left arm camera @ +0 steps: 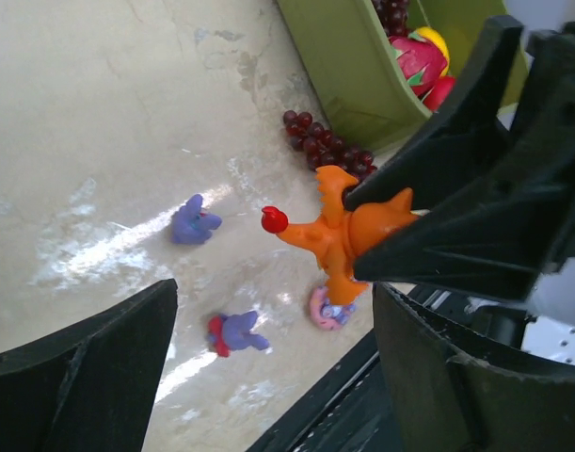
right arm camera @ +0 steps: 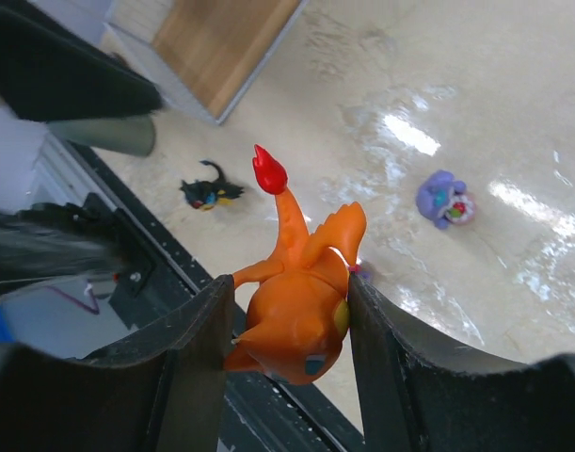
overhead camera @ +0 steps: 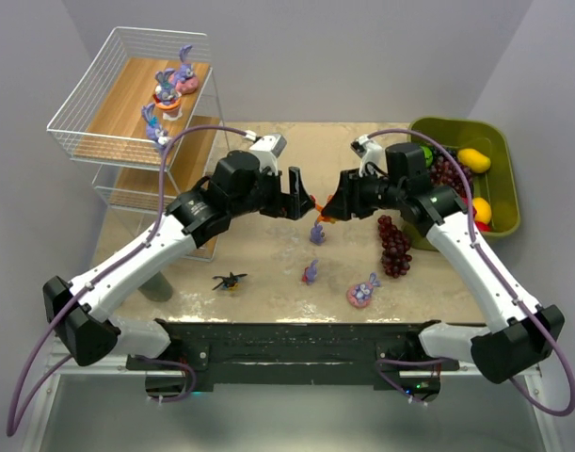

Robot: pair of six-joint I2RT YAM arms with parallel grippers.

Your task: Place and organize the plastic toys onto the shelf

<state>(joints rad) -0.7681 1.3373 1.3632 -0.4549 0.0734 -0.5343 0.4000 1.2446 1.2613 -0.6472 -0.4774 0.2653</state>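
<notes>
Orange figurine (right arm camera: pixel 301 311), red-tipped: clamped between the two fingers of the right gripper (right arm camera: pixel 289 306), whose jaws are part closed on its body. It is at the centre of the top view, held clear of the table (overhead camera: pixel 311 155).

Left gripper (left arm camera: pixel 273 311): jaws spread wide, holding nothing, facing the right gripper, with the figurine just in front of the gap.

Shelf (overhead camera: pixel 127 94): upper left of the top view, white wire with wooden boards. Three purple figurines (overhead camera: pixel 165 89) stand along its right side.

On the table, lower centre of the top view:
- black insect figure (overhead camera: pixel 229 281)
- two small purple figures (overhead camera: pixel 317 231)
- one purple figure on a pink base (overhead camera: pixel 362 290)

Grape bunch (overhead camera: pixel 393 243): right of centre, just beside the green bin (overhead camera: pixel 502 184). The bin holds fruits and sits at the right edge.
</notes>
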